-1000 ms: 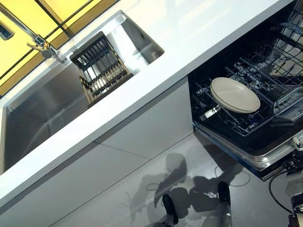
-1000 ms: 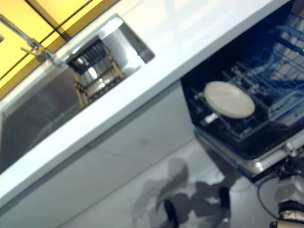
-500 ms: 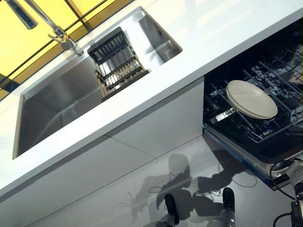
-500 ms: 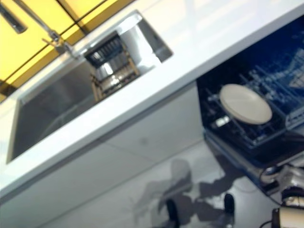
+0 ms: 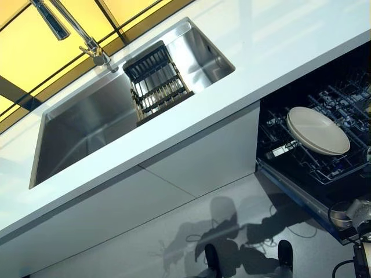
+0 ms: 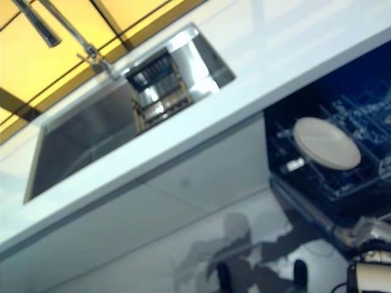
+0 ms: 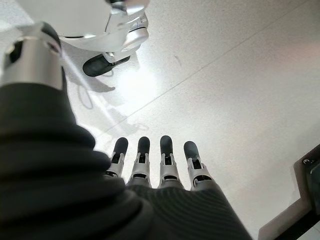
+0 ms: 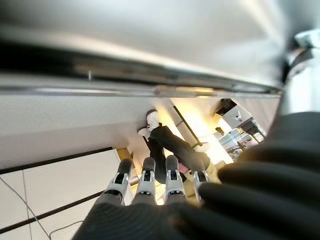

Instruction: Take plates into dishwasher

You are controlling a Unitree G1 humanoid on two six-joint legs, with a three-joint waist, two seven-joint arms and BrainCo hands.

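— Where's the plate [image 5: 317, 131] right now?

— Lying in the dishwasher rack [image 5: 324, 168], nearly flat across the wire prongs, broad face up. It's round, so no long axis to speak of. The rack sits below the white counter [image 5: 191, 121], to the right of the sink [image 5: 81, 124].

— And the hands?

— Left hand [image 7: 155, 172] hangs over the pale floor [image 7: 240, 85], well away from the rack, fingers straight, slightly apart, holding nothing. Right hand [image 8: 150, 187] is the same: fingers extended, empty, beneath a metal edge.

— Anything in the sink?

— A dark slatted drainer [image 5: 156, 81] at its right end, by the tap [image 5: 87, 40]. A person [image 8: 172, 145] shows in the distance past the right hand.
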